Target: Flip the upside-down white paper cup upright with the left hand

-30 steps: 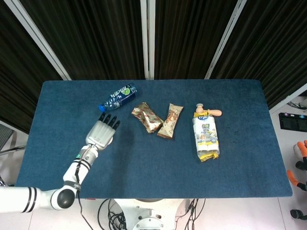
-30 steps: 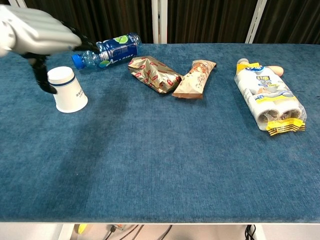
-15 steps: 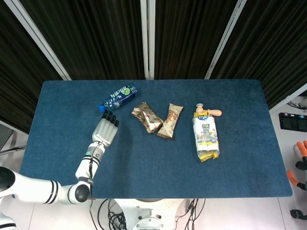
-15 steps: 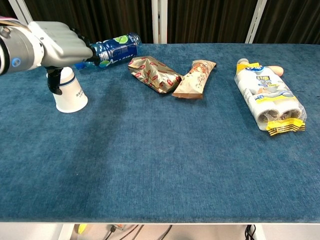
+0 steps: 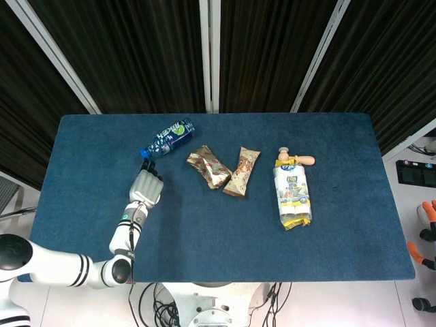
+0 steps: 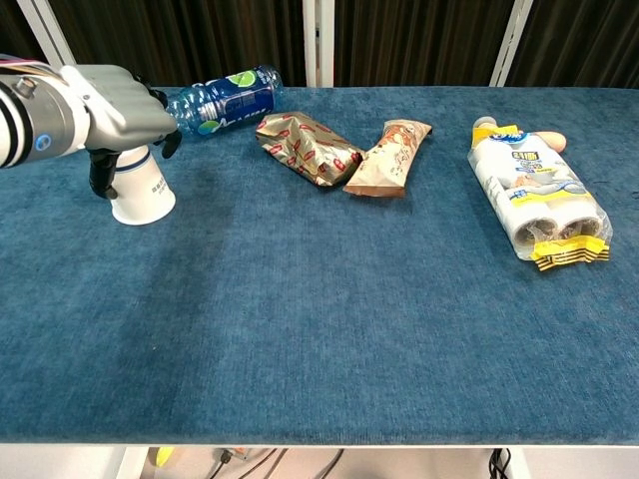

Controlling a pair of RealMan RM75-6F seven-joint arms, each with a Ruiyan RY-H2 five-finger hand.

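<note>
Cup: white paper cup [image 6: 142, 191] stands upside down, far left on the table [image 6: 319, 329].
Left hand: left hand [image 6: 118, 110] sits over the cup's top, fingers curled around it.
Nearby: blue bottle [image 6: 222, 100] just beyond.

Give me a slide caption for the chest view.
Left hand closing over the upside-down white paper cup beside a blue bottle.

left hand [image 6: 118, 115] has lowered — fingers now wrap the paper cup [image 6: 142, 195].

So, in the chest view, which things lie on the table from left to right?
White paper cup under the left hand → blue bottle → gold snack packet → brown snack packet → white roll pack.
</note>
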